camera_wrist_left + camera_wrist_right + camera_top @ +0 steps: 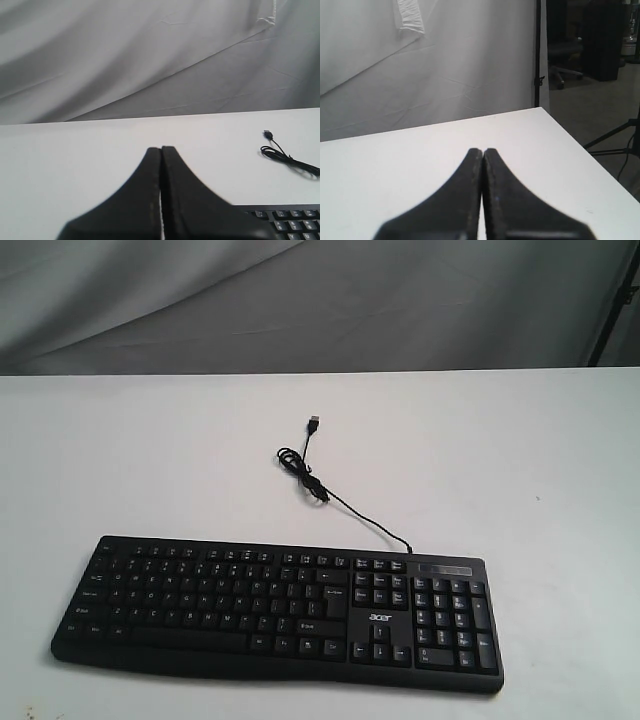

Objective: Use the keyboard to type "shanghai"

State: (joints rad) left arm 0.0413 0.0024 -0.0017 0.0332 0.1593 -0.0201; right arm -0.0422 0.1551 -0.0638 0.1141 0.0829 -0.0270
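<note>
The wide black keyboard (280, 608) with white lettering and a small acer logo lies flat near the front of the white table (520, 460). Its thin black cable (330, 495) runs back in a loose coil and ends in an unplugged USB plug (313, 424). Neither arm shows in the exterior view. In the left wrist view my left gripper (161, 149) is shut with nothing in it, and one corner of the keyboard (292, 220) and the cable (285, 157) show beside it. My right gripper (483, 150) is shut and empty over bare table; no keyboard shows there.
A grey cloth backdrop (300, 300) hangs behind the table. In the right wrist view the table's side edge (585, 155) drops to a floor with a light stand (538, 55), an office chair (565, 62) and tripod legs (615, 137).
</note>
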